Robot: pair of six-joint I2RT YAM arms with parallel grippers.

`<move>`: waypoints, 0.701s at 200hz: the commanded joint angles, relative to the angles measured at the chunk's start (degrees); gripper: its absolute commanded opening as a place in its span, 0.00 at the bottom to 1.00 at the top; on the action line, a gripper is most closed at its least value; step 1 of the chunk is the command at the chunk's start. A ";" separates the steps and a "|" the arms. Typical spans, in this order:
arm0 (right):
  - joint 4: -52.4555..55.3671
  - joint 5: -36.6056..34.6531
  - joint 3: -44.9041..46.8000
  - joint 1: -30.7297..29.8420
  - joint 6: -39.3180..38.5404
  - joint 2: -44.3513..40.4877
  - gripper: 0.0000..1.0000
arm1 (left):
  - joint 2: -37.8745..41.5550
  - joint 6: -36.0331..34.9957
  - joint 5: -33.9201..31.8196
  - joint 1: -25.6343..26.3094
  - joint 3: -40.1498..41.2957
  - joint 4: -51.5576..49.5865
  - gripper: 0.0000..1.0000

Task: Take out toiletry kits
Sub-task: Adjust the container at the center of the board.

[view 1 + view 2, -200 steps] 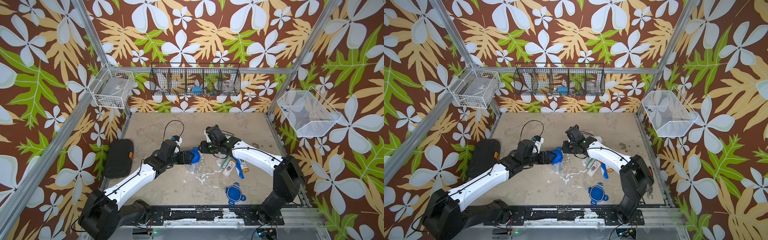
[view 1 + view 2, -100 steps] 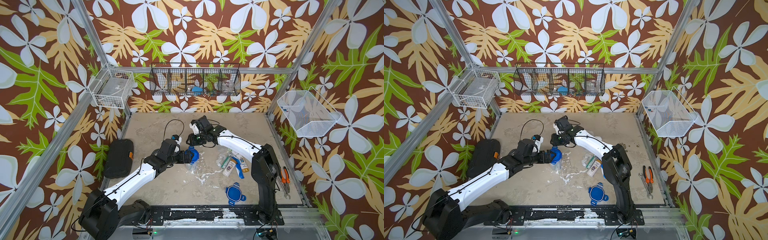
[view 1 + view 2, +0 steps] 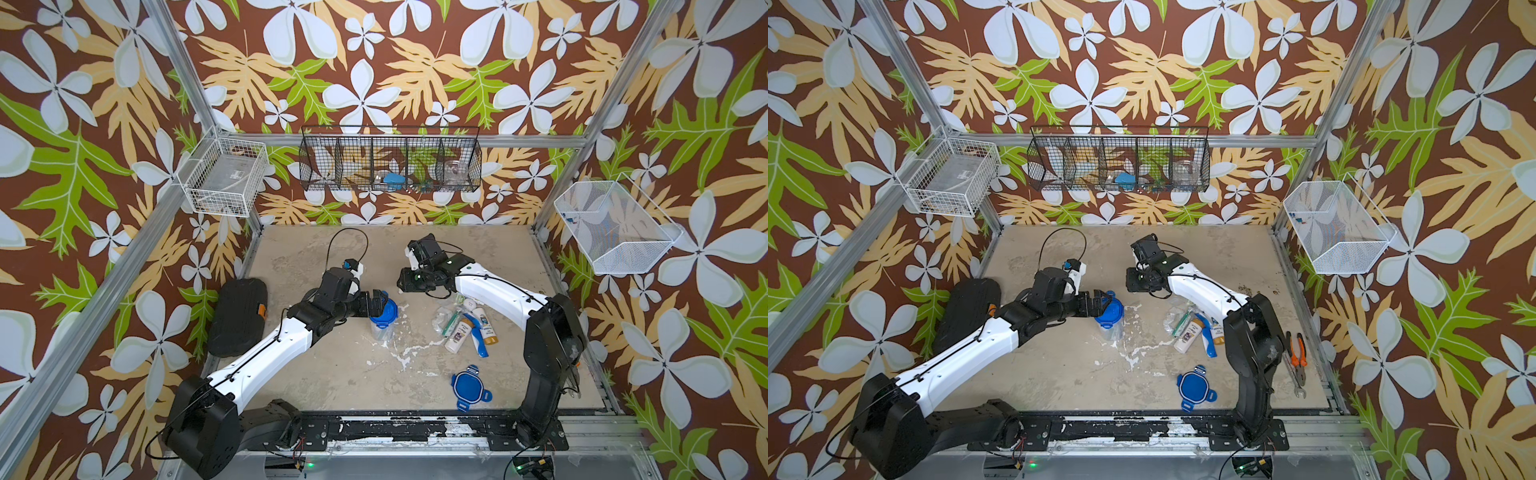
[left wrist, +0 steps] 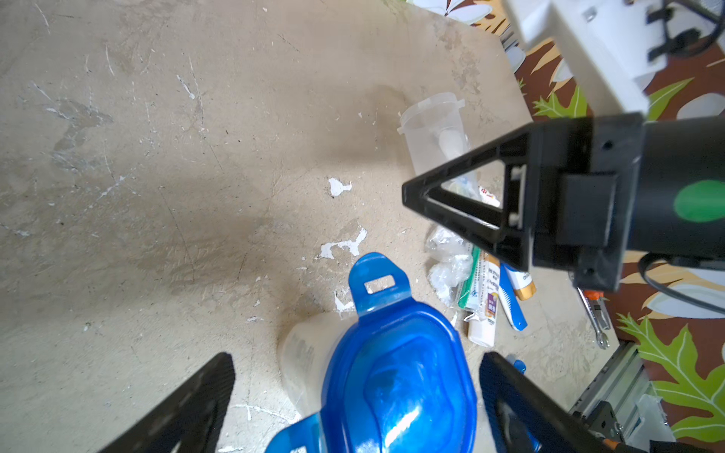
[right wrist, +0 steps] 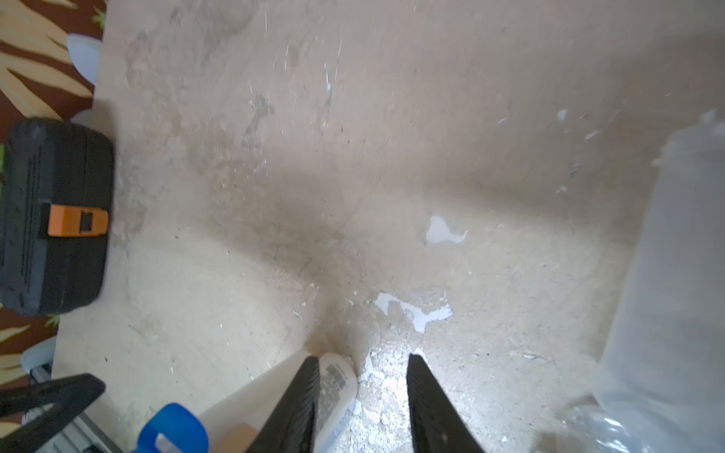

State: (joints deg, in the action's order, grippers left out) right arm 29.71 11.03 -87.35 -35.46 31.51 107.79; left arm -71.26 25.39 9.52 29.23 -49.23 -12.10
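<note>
Farthest left, well clear of the left pincer [image 4: 357,357], a black case [image 3: 239,322] lay at the edge of the bench [image 3: 340,374]. That pincer was released, its fingers spread wide on either side of the blue lid [image 4: 396,376] of an upright clear jar [image 3: 381,332] (we saw a plain gap on one side at least). The right pincer [image 5: 363,357] hung over the bench beyond the jar, fingers parted with bare bench between them, gripping nothing we could see. Behind that pincer, toward its arm's base, a toiletry kit [image 3: 457,330] lay loose on the bench: white bottles, a blue toothbrush [image 3: 478,343] and a crumpled clear bag. A second blue lid [image 3: 468,386] lay farther back still.
</note>
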 commanded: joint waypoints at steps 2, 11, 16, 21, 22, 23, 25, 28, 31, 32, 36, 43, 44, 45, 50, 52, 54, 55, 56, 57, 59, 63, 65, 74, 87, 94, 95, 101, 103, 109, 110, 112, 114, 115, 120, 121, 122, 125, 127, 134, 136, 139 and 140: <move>1.14 3.79 -1.48 -1.06 -3.43 0.88 0.39 | -1.03 -2.44 0.00 -0.31 0.07 -0.02 1.00; 0.90 4.91 -2.47 -1.56 -4.05 1.30 0.39 | -1.41 -2.40 -0.03 -0.49 0.55 0.32 1.00; 0.92 5.44 -3.13 -1.84 -4.36 1.53 0.39 | -1.57 -2.33 0.12 -0.58 0.78 0.52 1.00; 1.31 5.51 -4.08 -2.06 -4.53 1.99 0.39 | -1.69 -2.29 0.27 -0.71 1.03 0.69 1.00; 1.40 5.51 -4.29 -2.15 -4.57 2.12 0.39 | -1.69 -2.28 0.30 -0.73 1.10 0.73 1.00; 1.49 5.50 -4.48 -2.20 -4.59 2.19 0.39 | -1.69 -2.28 0.31 -0.75 1.13 0.70 1.00; 1.62 5.50 -4.91 -2.34 -4.65 2.34 0.39 | -1.79 -2.23 0.39 -0.80 1.21 0.81 1.00; 1.84 5.56 -5.62 -2.47 -4.78 2.57 0.39 | -1.82 -2.15 0.41 -0.84 1.31 0.83 1.00; 1.98 5.81 -6.23 -2.62 -4.94 2.91 0.39 | -1.88 -2.08 0.45 -0.89 1.40 0.83 1.00; 2.04 5.92 -6.42 -2.65 -5.04 3.02 0.39 | -1.87 -2.09 0.47 -0.91 1.41 0.89 1.00; 2.25 6.23 -7.11 -2.83 -5.23 3.46 0.39 | -1.92 -2.05 0.57 -0.98 1.50 0.97 1.00; 2.72 6.70 -8.36 -3.14 -5.33 4.18 0.39 | -1.86 -1.88 0.59 -1.10 1.60 0.94 1.00; 2.76 6.71 -8.53 -3.22 -5.32 4.27 0.39 | -1.86 -1.85 0.59 -1.10 1.60 1.03 1.00; 2.78 6.76 -8.71 -3.30 -5.41 4.40 0.39 | -1.90 -1.80 0.63 -1.11 1.60 1.07 1.00; 2.93 7.09 -9.63 -3.53 -5.56 4.95 0.39 | -1.81 -1.63 0.74 -1.19 1.60 1.06 1.00; 3.01 7.19 -9.95 -3.62 -5.64 5.19 0.39 | -1.80 -1.63 0.74 -1.20 1.60 1.08 1.00; 3.10 7.35 -10.30 -3.75 -5.62 5.38 0.39 | -1.80 -1.54 0.76 -1.20 1.60 1.10 1.00; 3.13 7.39 -10.52 -3.79 -5.64 5.49 0.39 | -1.79 -1.55 0.76 -1.20 1.60 1.06 1.00; 3.19 7.41 -10.67 -3.85 -5.65 5.63 0.39 | -1.74 -1.56 0.76 -1.20 1.60 1.09 1.00; 3.26 7.42 -10.88 -3.92 -5.70 5.74 0.39 | -1.75 -1.56 0.76 -1.20 1.55 1.10 1.00; 3.47 7.49 -11.25 -4.03 -5.72 6.00 0.39 | -1.75 -1.48 0.76 -1.26 1.52 1.06 1.00; 3.75 7.52 -12.03 -4.23 -5.80 6.53 0.39 | -1.64 -1.40 0.76 -1.28 1.44 1.09 1.00; 3.88 7.58 -12.40 -4.32 -5.79 6.79 0.39 | -1.65 -1.40 0.76 -1.28 1.43 1.04 1.00; 4.44 7.61 -14.07 -4.74 -5.83 7.94 0.39 | -1.51 -1.22 0.76 -1.37 1.34 1.07 1.00; 6.32 6.50 -16.29 -4.88 -5.72 9.00 0.38 | -1.15 -1.02 0.99 -1.37 1.20 0.95 1.00; 7.04 4.43 -16.71 -4.73 -5.59 8.83 0.38 | -0.88 -0.95 1.09 -1.37 1.16 0.99 1.00; 7.08 4.09 -16.71 -4.76 -5.59 8.79 0.38 | -0.84 -0.95 1.10 -1.37 1.16 0.96 1.00; 7.32 1.90 -16.35 -4.66 -5.44 8.02 0.38 | -0.69 -0.86 1.11 -1.37 1.11 0.96 1.00; 7.36 1.37 -16.14 -4.56 -5.35 7.74 0.38 | -0.62 -0.80 1.18 -1.37 1.08 0.94 1.00; 7.56 -0.96 -15.30 -4.15 -4.86 6.73 0.39 | -0.55 -0.71 1.24 -1.37 1.07 1.01 1.00; 7.60 -1.25 -15.13 -4.07 -4.69 6.56 0.39 | -0.50 -0.70 1.27 -1.37 1.07 1.01 1.00; 7.59 -1.79 -14.75 -3.80 -4.52 6.14 0.39 | -0.51 -0.69 1.29 -1.37 1.00 1.07 1.00; 7.63 -2.21 -14.35 -3.60 -4.28 5.86 0.39 | -0.60 -0.69 1.36 -1.37 0.99 1.08 1.00; 7.68 -2.40 -14.13 -3.49 -4.18 5.64 0.39 | -0.57 -0.69 1.37 -1.42 0.98 1.09 1.00; 7.60 -2.89 -12.72 -2.80 -3.85 4.66 0.39 | -0.66 -0.69 1.46 -1.37 0.90 1.15 1.00; 7.53 -2.96 -12.43 -2.65 -3.79 4.42 0.39 | -0.69 -0.69 1.46 -1.37 0.90 1.18 1.00; 7.50 -3.00 -12.15 -2.45 -3.67 4.22 0.39 | -0.75 -0.69 1.47 -1.37 0.90 1.19 1.00; 7.35 -3.10 -11.21 -1.98 -3.51 3.71 0.39 | -0.80 -0.58 1.48 -1.37 0.82 1.19 1.00; 7.26 -3.11 -10.61 -1.69 -3.43 3.32 0.39 | -0.80 -0.55 1.54 -1.37 0.74 1.13 1.00; 7.13 -3.20 -8.67 -0.82 -3.34 2.20 0.39 | -1.00 -0.59 1.70 -1.37 0.56 1.15 1.00; 7.05 -3.14 -7.98 -0.63 -3.42 1.91 0.38 | -1.03 -0.58 1.68 -1.37 0.55 1.14 1.00; 6.98 -3.05 -7.13 -0.47 -3.46 1.48 0.38 | -1.09 -0.54 1.72 -1.37 0.48 1.13 1.00; 6.96 -3.00 -6.87 -0.43 -3.51 1.34 0.38 | -1.12 -0.57 1.73 -1.37 0.46 1.12 1.00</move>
State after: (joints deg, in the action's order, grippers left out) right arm 35.38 12.05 -98.74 -37.71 26.83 111.72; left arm -72.10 24.18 10.44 28.01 -48.05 -11.68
